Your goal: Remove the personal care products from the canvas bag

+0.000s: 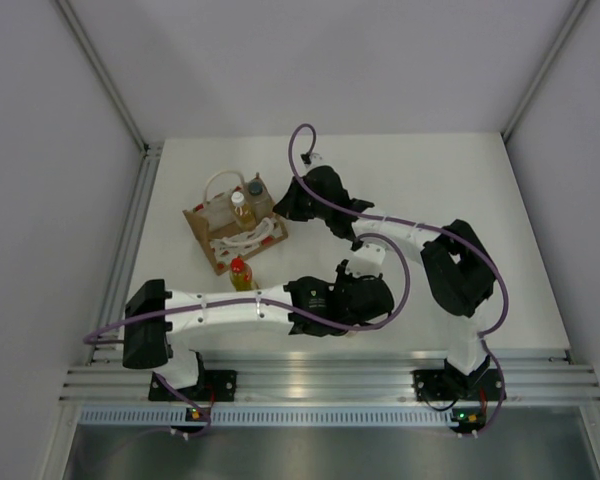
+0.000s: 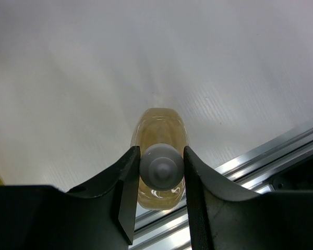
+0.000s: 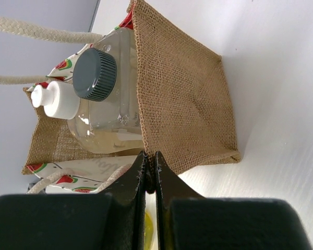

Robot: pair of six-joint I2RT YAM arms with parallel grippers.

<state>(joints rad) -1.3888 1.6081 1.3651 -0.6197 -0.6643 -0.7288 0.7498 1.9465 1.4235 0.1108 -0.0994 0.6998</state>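
Overhead and wrist views of two arms at a white table (image 1: 430, 180). The left gripper (image 2: 161, 166) is clamped narrowly on the pale cap of an amber bottle (image 2: 159, 122), one finger on each side of the cap. The bottle hangs cap-up over the table, near the metal rail (image 2: 261, 156) along the table's near edge. The right gripper (image 3: 150, 166) is fully closed with its fingers pressed together and thin cloth between them. Its tips grip the edge of the side wall of the canvas bag (image 3: 182, 104). The bag stands on the left half of the table, its white rope handles (image 3: 41, 31) loose at the opening. Inside it are a clear bottle (image 3: 101, 104) with a dark grey cap and, next to it, a second amber bottle (image 1: 239, 205) with a white cap. A yellow bottle (image 1: 240, 272) with a red cap stands upright on the table, just beside the bag's near edge and between the bag and the left arm.
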